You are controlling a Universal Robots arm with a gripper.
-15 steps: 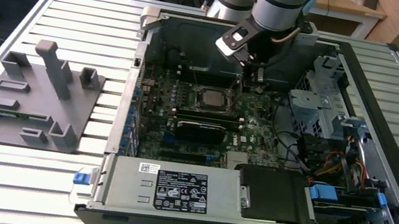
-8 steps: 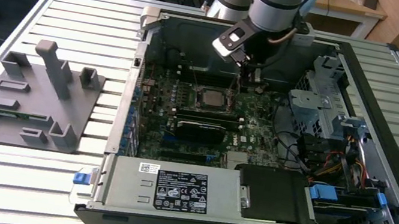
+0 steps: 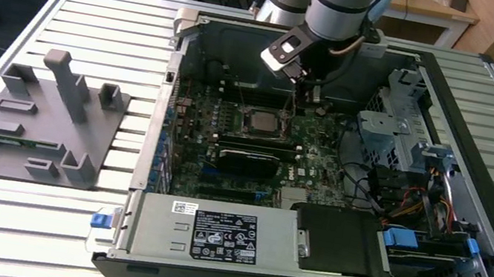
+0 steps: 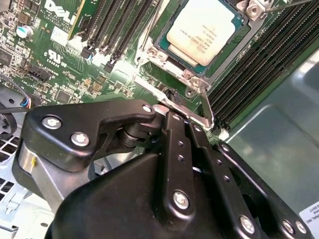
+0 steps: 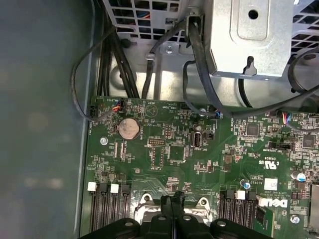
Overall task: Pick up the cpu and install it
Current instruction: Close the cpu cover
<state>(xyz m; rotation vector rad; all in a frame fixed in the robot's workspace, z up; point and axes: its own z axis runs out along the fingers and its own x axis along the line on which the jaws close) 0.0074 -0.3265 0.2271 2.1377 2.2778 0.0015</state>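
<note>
The cpu [image 3: 258,119] lies flat in the motherboard socket inside the open computer case [image 3: 474,222], its silvery top [image 4: 204,30] framed by the metal socket bracket. My gripper [image 3: 315,103] hangs over the board just beyond the socket, toward the exterior view's right. Its two black fingers [image 4: 174,149] are pressed together, shut, with nothing between them. Their tips sit beside the thin metal socket lever [image 4: 199,118], a short way from the cpu. In the first wrist view the joined fingertips [image 5: 168,211] point down at the socket's edge.
A grey plastic fixture tray [image 3: 39,119] stands on the slatted table at the exterior view's left. Inside the case are memory slots [image 4: 259,64], a metal drive cage [image 5: 249,40], black cables [image 5: 107,55] and the power supply [image 3: 210,234].
</note>
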